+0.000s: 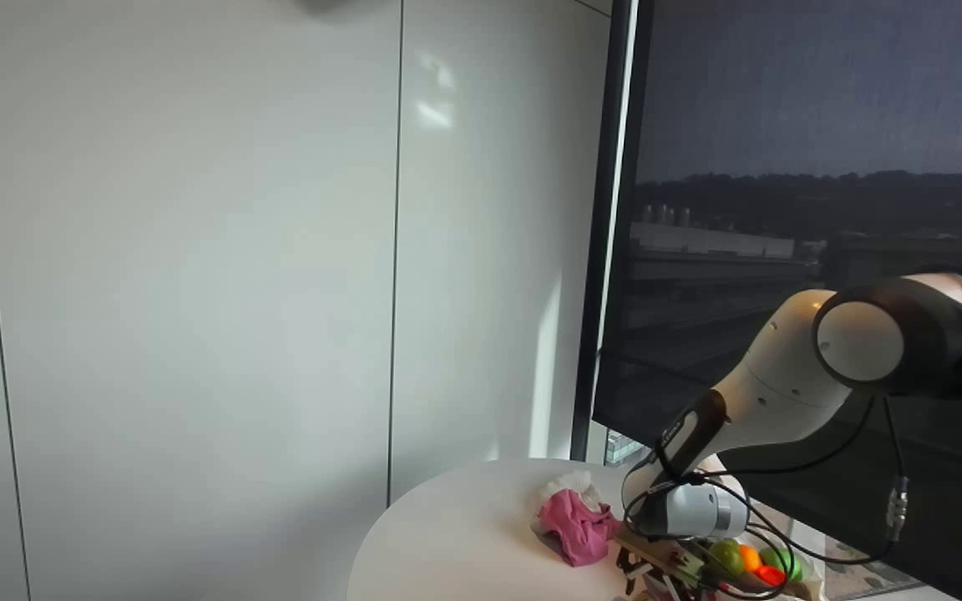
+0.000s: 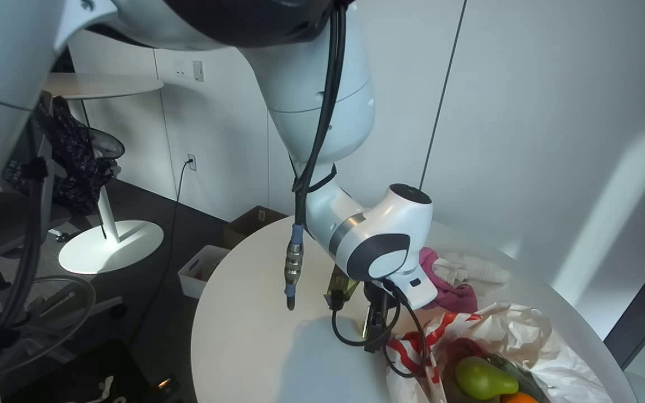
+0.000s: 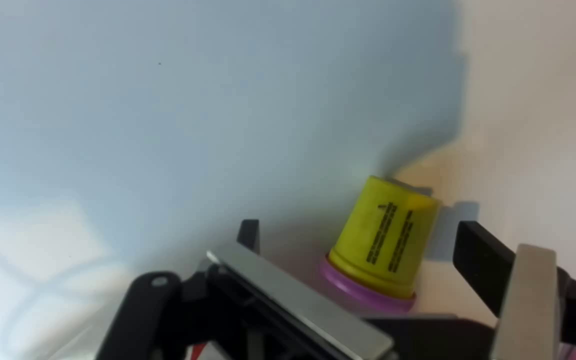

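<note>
Arm [image 1: 782, 376]: bent, slanting downward
Wrist [image 2: 370, 240]: bent, low
Gripper [image 3: 360, 243]: apparently pointing down, partly hidden in both exterior views
Fingers [image 3: 480, 265]: spread well apart

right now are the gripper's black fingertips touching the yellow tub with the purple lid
Apart: the wrist view shows tabletop between the yellow tub and both black fingertips.

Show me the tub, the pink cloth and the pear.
Tub [image 3: 384, 242], in the wrist view, on its yellow side.
Pink cloth [image 1: 576, 528], in an exterior view, on its crumpled middle.
Pear [image 2: 482, 378], in an exterior view, on its green body.
</note>
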Controlling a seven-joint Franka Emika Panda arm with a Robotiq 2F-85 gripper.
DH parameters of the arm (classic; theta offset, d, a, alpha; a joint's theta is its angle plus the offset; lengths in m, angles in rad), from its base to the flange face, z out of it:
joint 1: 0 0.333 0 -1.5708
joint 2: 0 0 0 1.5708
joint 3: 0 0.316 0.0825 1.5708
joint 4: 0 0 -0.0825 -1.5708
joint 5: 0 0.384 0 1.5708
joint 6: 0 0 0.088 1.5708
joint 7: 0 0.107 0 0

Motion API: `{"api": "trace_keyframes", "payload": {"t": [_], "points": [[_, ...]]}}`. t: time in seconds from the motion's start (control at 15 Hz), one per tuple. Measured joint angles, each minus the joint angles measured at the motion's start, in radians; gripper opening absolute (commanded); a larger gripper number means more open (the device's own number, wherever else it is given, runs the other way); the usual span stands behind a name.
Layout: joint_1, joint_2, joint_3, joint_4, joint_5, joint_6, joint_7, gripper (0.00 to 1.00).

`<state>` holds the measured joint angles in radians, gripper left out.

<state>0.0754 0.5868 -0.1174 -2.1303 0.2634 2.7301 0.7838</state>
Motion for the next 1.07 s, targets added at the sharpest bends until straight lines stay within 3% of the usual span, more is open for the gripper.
{"api": "trace_keyframes", "payload": {"t": [0.2, 0.27, 0.33, 0.73, 1.07], "points": [[-0.001, 0.049, -0.002, 0.026, 0.002, 0.021, 0.039, 1.0], [0.0, 0.063, -0.003, 0.034, 0.002, 0.036, 0.047, 0.93], [0.001, 0.078, -0.003, 0.041, 0.002, 0.055, 0.049, 0.74], [0.003, 0.119, -0.006, 0.07, 0.002, 0.093, 0.052, 0.28], [0.008, 0.116, -0.007, 0.077, 0.002, 0.092, 0.052, 0.26]]}}
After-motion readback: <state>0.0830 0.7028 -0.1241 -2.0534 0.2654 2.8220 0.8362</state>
